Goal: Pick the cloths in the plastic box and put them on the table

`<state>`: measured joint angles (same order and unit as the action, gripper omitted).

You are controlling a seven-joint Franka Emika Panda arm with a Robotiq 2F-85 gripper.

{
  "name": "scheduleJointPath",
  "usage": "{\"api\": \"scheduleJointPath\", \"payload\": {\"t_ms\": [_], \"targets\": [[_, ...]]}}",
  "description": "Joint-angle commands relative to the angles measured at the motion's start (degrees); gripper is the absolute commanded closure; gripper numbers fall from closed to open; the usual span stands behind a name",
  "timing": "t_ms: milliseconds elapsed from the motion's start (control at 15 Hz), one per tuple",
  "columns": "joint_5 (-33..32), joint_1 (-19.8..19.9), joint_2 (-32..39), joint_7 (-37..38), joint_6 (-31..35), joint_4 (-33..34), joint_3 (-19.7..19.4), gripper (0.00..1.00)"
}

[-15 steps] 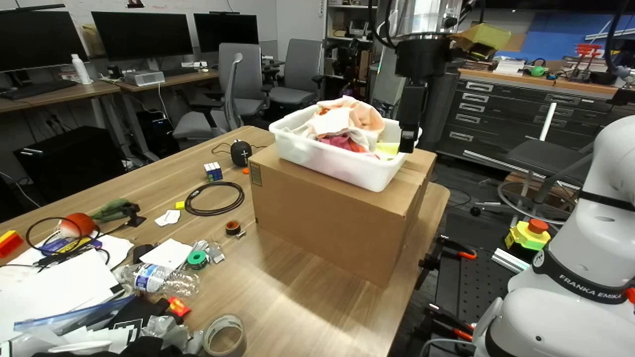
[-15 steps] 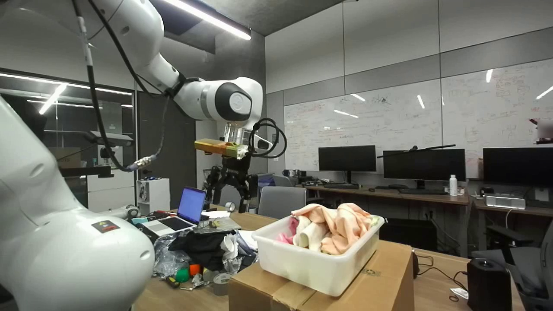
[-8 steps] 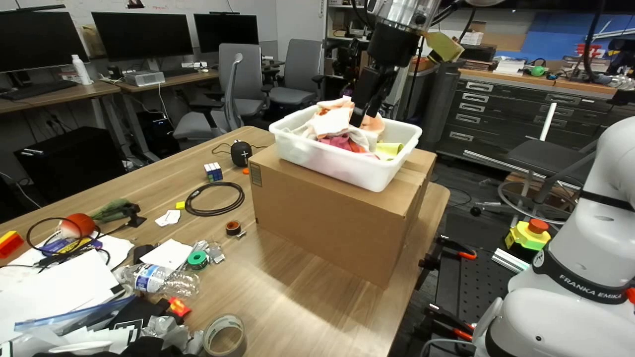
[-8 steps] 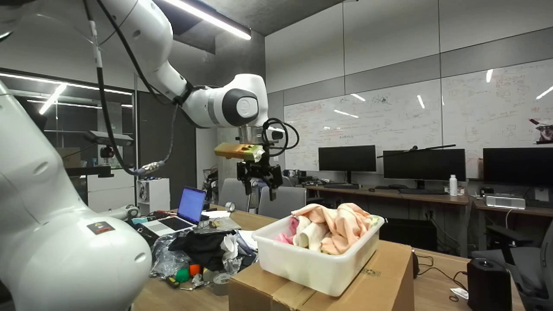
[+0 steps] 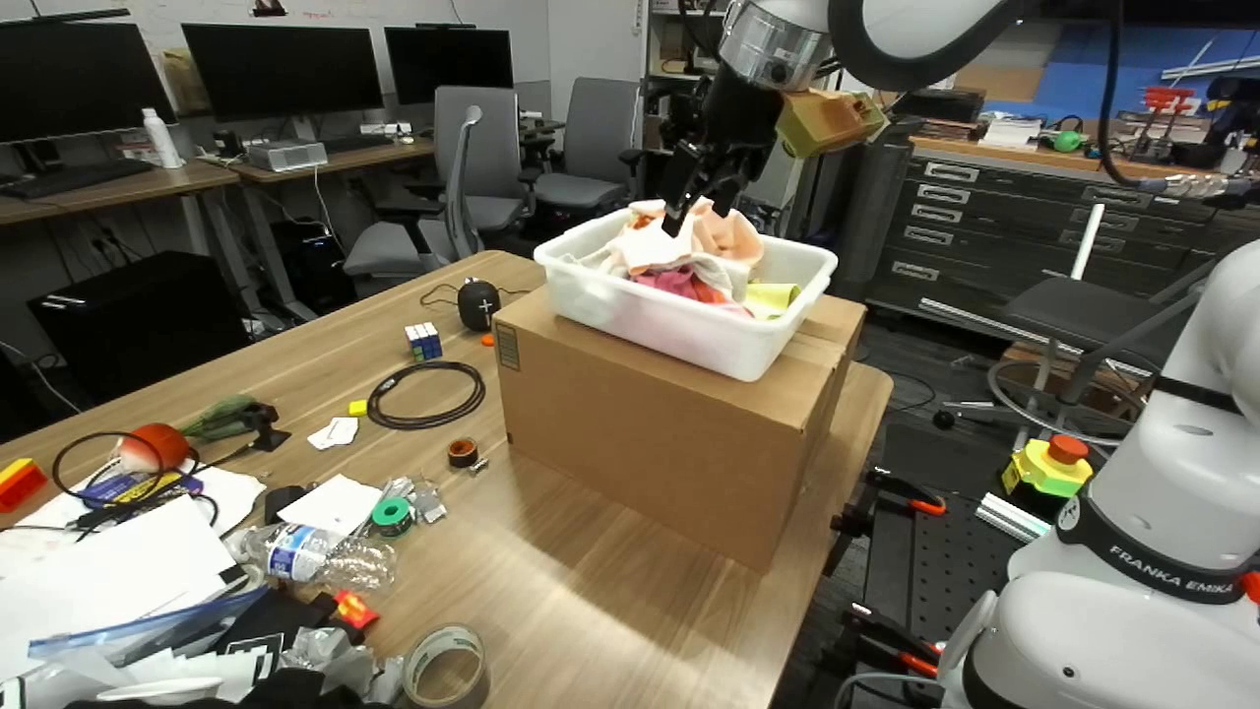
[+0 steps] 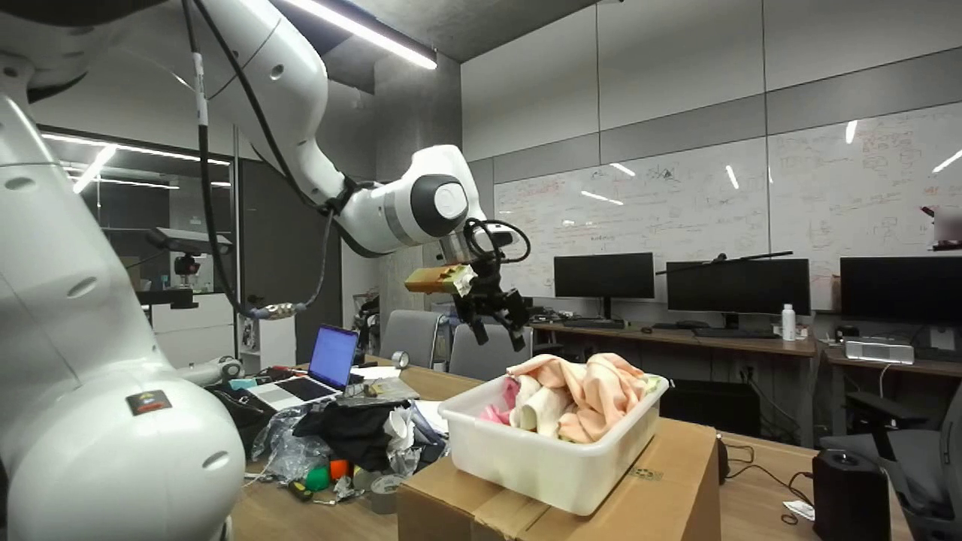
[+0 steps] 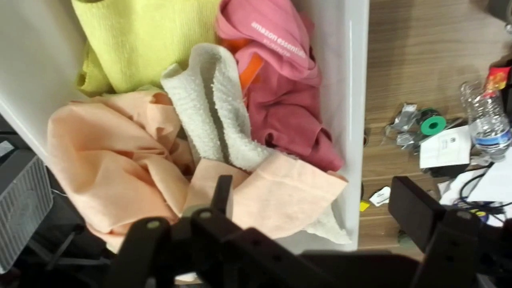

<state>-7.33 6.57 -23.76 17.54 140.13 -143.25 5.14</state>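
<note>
One plastic box (image 5: 640,317), at least four cloths (image 7: 238,142); three desk monitors (image 6: 738,289), one laptop (image 6: 334,357)

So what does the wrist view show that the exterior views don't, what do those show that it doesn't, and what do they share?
Only the wrist view shows the readable lettering on the pink cloth.

Only the exterior views show the white arm and the monitors; a Rubik's cube also appears in an exterior view.

All share the plastic box, the pink cloth and peach cloth inside it, and the gripper with its jaws apart.
</note>
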Motion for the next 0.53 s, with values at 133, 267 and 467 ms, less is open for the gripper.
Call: {"api": "scheduleJointPath", "payload": {"t_ms": [133,267,467], "targets": [[-9.48,5.65,3.67,12.82,2.40,2.99,3.38,0.00],[-12.05,6.68,4.70,16.22,2.36,3.79,3.83,0.00],[-13.25,6.60,6.36,18.88,1.94,4.82,3.22,0.00]]}}
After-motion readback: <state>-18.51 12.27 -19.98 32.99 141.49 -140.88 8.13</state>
